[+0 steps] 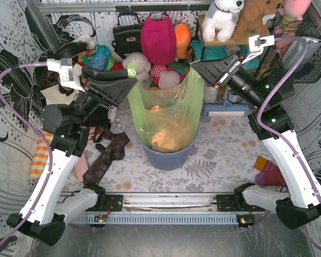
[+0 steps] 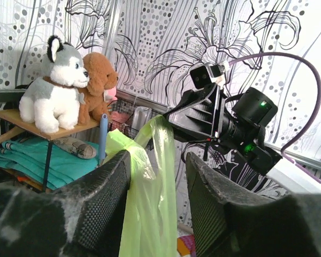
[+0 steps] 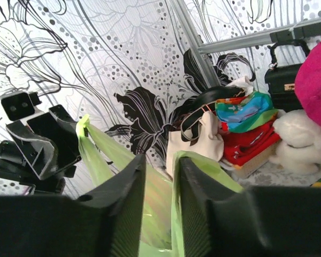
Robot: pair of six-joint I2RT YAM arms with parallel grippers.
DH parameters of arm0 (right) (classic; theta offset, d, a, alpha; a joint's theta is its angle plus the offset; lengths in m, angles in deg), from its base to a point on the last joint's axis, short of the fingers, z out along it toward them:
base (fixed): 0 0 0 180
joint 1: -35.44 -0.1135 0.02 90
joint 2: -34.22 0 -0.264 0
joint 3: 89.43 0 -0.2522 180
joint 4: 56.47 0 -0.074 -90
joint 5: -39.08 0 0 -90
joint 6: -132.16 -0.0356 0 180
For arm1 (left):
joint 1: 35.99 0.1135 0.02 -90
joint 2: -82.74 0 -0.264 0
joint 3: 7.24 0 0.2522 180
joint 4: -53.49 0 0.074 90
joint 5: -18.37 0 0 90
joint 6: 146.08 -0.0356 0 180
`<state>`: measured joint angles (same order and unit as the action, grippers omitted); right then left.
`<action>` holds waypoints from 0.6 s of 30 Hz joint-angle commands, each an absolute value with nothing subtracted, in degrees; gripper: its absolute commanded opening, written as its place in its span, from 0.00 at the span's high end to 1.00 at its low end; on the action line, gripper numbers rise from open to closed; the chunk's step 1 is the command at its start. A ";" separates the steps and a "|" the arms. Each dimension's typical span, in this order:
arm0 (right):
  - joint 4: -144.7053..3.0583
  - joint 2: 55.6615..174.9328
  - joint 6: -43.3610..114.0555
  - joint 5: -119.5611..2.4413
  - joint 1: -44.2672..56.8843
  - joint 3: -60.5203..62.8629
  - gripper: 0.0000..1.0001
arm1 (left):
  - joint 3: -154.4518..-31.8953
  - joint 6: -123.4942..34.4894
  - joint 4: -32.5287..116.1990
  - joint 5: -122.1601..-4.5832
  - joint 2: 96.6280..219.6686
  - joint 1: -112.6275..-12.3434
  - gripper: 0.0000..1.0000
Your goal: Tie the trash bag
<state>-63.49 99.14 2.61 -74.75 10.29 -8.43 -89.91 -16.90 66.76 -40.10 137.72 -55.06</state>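
My left fingers (image 2: 96, 209) are roughly half open, with the trash bag (image 1: 168, 107) film hanging loose between them at its 10 o'clock corner. My right fingers (image 3: 123, 214) are parted just a crack around the 2 o'clock corner. The bag sits in the bin (image 1: 168, 158), mid-bench (image 1: 219, 160).

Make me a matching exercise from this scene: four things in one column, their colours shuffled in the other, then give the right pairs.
Things:
1. trash bag
2. bin
3. husky plush
4. fabric bag

Colours:
A. blue-grey
B. magenta
C. lime green
D. grey and white

Pairs: 1-C, 2-A, 3-D, 4-B
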 commanded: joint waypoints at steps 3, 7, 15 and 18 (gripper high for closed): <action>-64.14 98.01 3.58 -75.21 10.21 -8.94 0.56 | -90.79 -18.89 64.98 -40.88 135.45 -54.84 0.39; -66.87 97.49 5.26 -74.94 10.21 -8.71 0.46 | -91.78 -21.17 59.22 -42.95 135.16 -54.80 0.34; -69.58 97.49 7.99 -74.23 10.21 -9.14 0.44 | -96.94 -24.99 46.84 -50.87 135.61 -54.81 0.25; -70.15 97.51 8.57 -73.69 10.21 -9.77 0.44 | -97.91 -25.23 45.65 -51.48 135.70 -54.85 0.25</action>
<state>-69.82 98.42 6.28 -74.71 10.29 -8.43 -95.31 -22.85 48.79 -48.15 135.84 -55.06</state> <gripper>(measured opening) 0.558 0.747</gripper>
